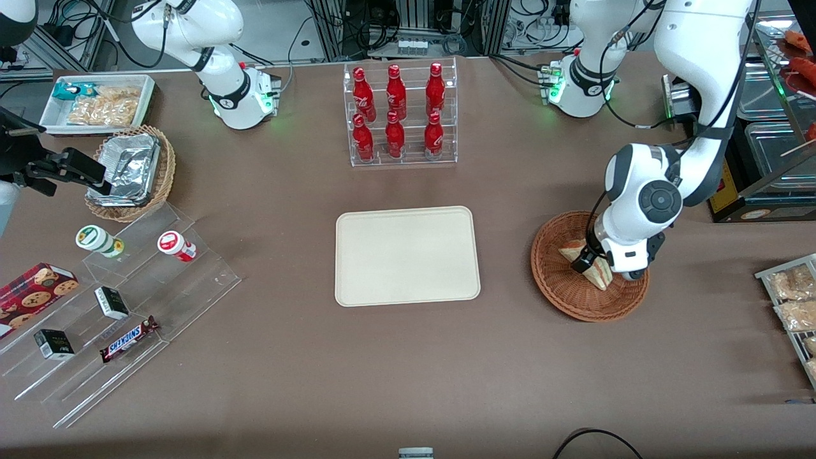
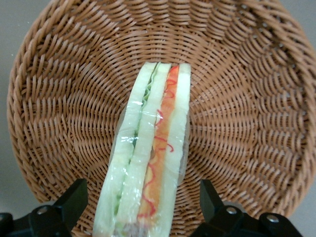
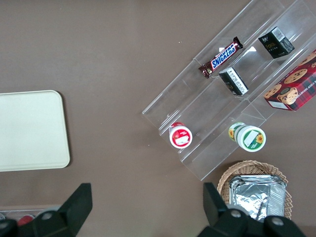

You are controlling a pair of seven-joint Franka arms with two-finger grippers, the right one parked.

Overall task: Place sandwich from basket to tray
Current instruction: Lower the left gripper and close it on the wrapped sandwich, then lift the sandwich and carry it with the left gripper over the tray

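The sandwich (image 1: 600,276), a plastic-wrapped wedge of pale bread with red and green filling, lies in the round reddish-brown wicker basket (image 1: 569,298) toward the working arm's end of the table. My left gripper (image 1: 590,262) is above the basket over the sandwich. In the left wrist view the gripper (image 2: 142,193) is open, with one black finger (image 2: 73,198) on each side of the sandwich (image 2: 153,158) and a gap between each finger and the wrap. The basket (image 2: 237,98) fills that view. The cream-beige tray (image 1: 407,255) lies empty at the table's middle and also shows in the right wrist view (image 3: 29,131).
A clear rack of red bottles (image 1: 400,115) stands farther from the front camera than the tray. Bagged snacks (image 1: 794,299) lie at the working arm's table edge. Toward the parked arm's end are an acrylic step shelf (image 1: 127,306), a tan basket with foil containers (image 1: 131,172) and a white snack bin (image 1: 95,102).
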